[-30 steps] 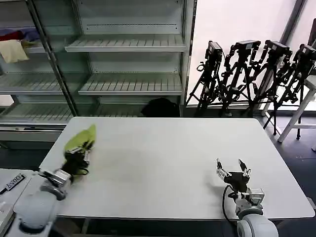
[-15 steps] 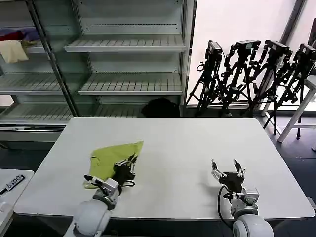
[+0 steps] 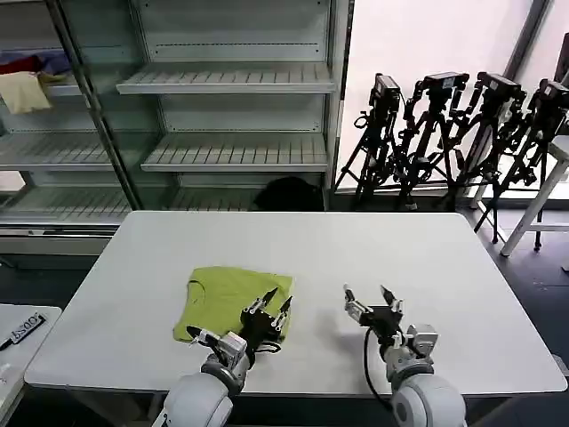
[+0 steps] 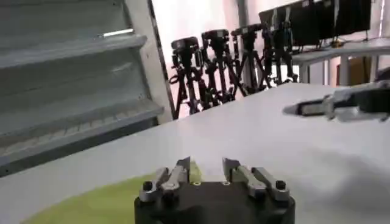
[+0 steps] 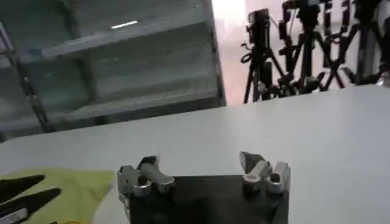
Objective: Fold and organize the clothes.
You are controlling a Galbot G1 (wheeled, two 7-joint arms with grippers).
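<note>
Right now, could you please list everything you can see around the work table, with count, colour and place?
T-shirt: one, lime yellow-green, lying flat on the table's near left part.
Table: one, white, in front of the robot.
Shelving: pale grey racks, behind the table.
Garments: cream, red and purple, on an upper shelf at far left.
Tripods: several, black, by the window, behind and right of the table.
Dark bag: one, black, on the floor behind the table.
Left gripper: open, over the T-shirt's near right corner.
Right gripper: open, over bare table right of the T-shirt.
</note>
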